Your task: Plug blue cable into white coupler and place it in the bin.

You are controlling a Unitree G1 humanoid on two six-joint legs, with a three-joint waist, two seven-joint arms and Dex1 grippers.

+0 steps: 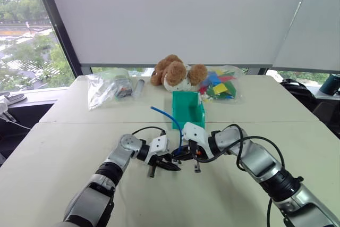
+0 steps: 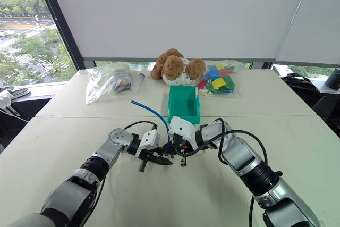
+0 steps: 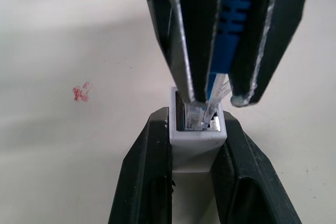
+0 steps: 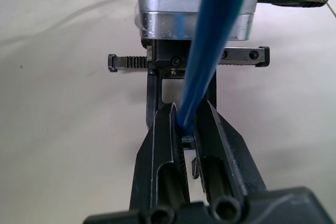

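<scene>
Between pinching claws, left claw (image 3: 197, 145) gripping white coupler (image 3: 197, 141), right claw (image 4: 190, 129) gripping blue cable (image 4: 210, 51)

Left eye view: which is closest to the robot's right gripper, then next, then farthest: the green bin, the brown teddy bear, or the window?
1. Teal-green plastic bin, just behind the right gripper.
2. Brown plush teddy bear, at the table's far edge.
3. Window, beyond the table, far left.

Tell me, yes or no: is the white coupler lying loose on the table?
No, the left gripper has its fingers clamped on the white coupler.
</scene>
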